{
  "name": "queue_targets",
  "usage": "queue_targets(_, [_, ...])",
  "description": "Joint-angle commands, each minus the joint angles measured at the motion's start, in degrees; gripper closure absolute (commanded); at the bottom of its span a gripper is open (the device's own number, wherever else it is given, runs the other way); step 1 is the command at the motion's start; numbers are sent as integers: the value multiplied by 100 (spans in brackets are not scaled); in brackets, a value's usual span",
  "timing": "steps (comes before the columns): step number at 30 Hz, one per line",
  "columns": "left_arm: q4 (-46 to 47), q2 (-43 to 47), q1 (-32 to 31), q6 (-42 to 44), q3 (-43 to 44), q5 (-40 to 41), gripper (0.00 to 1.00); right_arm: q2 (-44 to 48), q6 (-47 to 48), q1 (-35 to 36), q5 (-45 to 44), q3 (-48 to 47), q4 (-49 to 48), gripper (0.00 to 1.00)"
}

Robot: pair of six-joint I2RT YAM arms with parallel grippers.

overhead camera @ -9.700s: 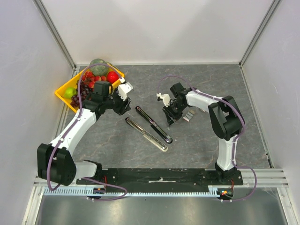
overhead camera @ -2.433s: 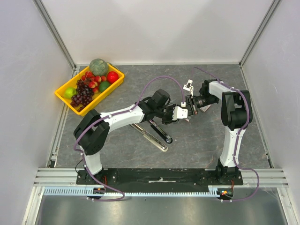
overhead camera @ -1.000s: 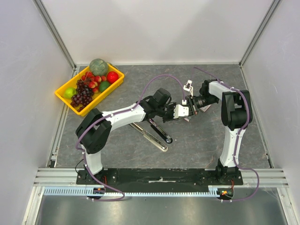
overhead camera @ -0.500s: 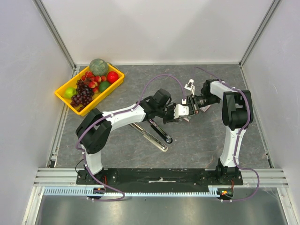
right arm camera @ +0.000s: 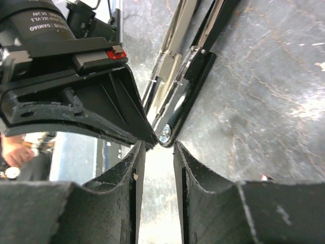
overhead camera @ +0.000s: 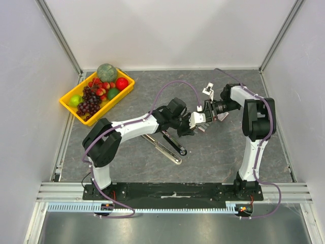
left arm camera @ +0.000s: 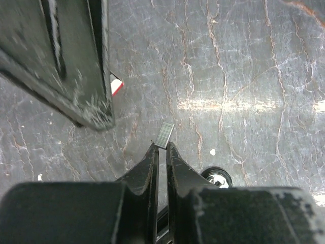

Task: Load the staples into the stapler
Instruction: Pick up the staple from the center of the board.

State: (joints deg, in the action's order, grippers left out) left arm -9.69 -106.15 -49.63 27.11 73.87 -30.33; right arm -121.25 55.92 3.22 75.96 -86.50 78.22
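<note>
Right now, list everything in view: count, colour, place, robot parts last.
table: one, grey marbled, under everything
tray: one, yellow, far left, holding fruit
melon: one, grey-green, tray's far end
apple: one, red, beside the melon
grapes: one bunch, dark purple, tray's near end
staplers: two, one black and silver, one cream and silver, opened flat, centre
staple strip: one, grey, pinched above the table
left gripper: one, black, shut on the staple strip
right gripper: one, black, open, facing the left gripper

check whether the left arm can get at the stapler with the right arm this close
Probably yes. The stapler lies open right by the left claw, which grips staples. The right claw is on the other side, not between them.
</note>
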Motion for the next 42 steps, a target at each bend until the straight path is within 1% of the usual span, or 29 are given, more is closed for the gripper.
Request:
queue_targets(1, [-173, 208, -21, -566, 137, 80, 98, 663, 620, -208, -519, -324, 519, 63])
queue_targets(3, [-234, 252, -21, -637, 119, 88, 98, 935, 727, -208, -784, -350, 519, 62])
queue_targets(5, [-278, 296, -12, -751, 111, 97, 98, 1120, 859, -217, -1293, -333, 467, 61])
queue_targets(6, [-279, 323, -21, -777, 102, 106, 98, 1330, 755, -217, -1521, -306, 345, 60])
queue_targets(7, [-287, 332, -12, -830, 102, 97, 98, 1463, 432, -217, -1723, -158, 152, 60])
queue_targets(8, [-296, 358, -21, -857, 110, 80, 98, 1612, 185, -217, -2273, -44, -389, 59])
queue_targets(9, [-314, 358, -21, -883, 111, 80, 98, 1970, 17, -226, -2583, 88, -682, 58])
queue_targets(10, [-331, 358, -21, -953, 119, 71, 98, 2165, -133, -208, -2891, 350, -1207, 58])
queue_targets(11, [-349, 358, -12, -988, 145, 62, 98, 2341, -291, -217, -3495, 483, -1404, 57])
queue_targets(14, [-446, 332, -3, -1147, 233, 36, 98, 3174, -249, -217, -4227, 905, -1879, 57])
queue_targets(15, [-507, 297, 5, -1190, 286, 18, 98, 3369, -187, -217, -4343, 1046, -1984, 56])
queue_targets(16, [-525, 279, 14, -1252, 304, 1, 98, 3563, -143, -217, -4440, 1378, -2273, 55])
queue_targets(17, [-551, 270, 23, -1296, 356, -17, 98, 3974, -125, -208, -4546, 1573, -2458, 55])
queue_targets(18, [-569, 253, 32, -1340, 383, -35, 98, 4186, -12, -208, -4694, 1766, -2634, 55])
queue_targets(19, [-630, 183, 41, -1436, 418, -61, 98, 4406, 111, -208, -4722, 2168, -2940, 54])
queue_targets(20, [-665, 156, 67, -1489, 505, -139, 98, 4861, 260, -208, -4748, 2372, -3091, 54])
queue_targets(21, [-700, 112, 76, -1585, 541, -175, 98, 5083, 522, -208, -4792, 2592, -3267, 53])
queue_targets(22, [-761, 60, 85, -1630, 576, -210, 98, 5303, 673, -208, -4810, 3003, -3582, 52])
queue_targets(23, [-771, 33, 102, -1674, 629, -263, 98, 5722, 788, -208, -4802, 3199, -3724, 52])
queue_targets(24, [-788, 15, 111, -1744, 638, -307, 98, 5918, 1015, -208, -4758, 3366, -3839, 51])
queue_targets(26, [-806, -37, 137, -1797, 682, -377, 98, 6427, 1218, -208, -4381, 3788, -4007, 49])
queue_targets(27, [-823, -72, 137, -1858, 717, -412, 98, 6534, 1341, -208, -4162, 3877, -4016, 46])
queue_targets(29, [-876, -151, 155, -1911, 804, -491, 98, 6536, 1404, -199, -3608, 3808, -3797, 46])
queue_targets(32, [-903, -283, 172, -2026, 910, -632, 98, 6614, 1509, -77, -3273, 3868, -3822, 45])
queue_targets(34, [-929, -362, 181, -2140, 972, -729, 98, 6614, 1483, 239, -3394, 3921, -3971, 44])
queue_targets(38, [-999, -617, 260, -2429, 1217, -1088, 98, 6632, 1264, 1021, -4245, 4097, -4419, 44])
queue_targets(39, [-991, -705, 287, -2543, 1253, -1133, 98, 6632, 1229, 1292, -4343, 4141, -4490, 44])
queue_targets(42, [-965, -819, 348, -2806, 1367, -1353, 98, 6597, 1079, 1697, -4642, 4176, -4631, 44])
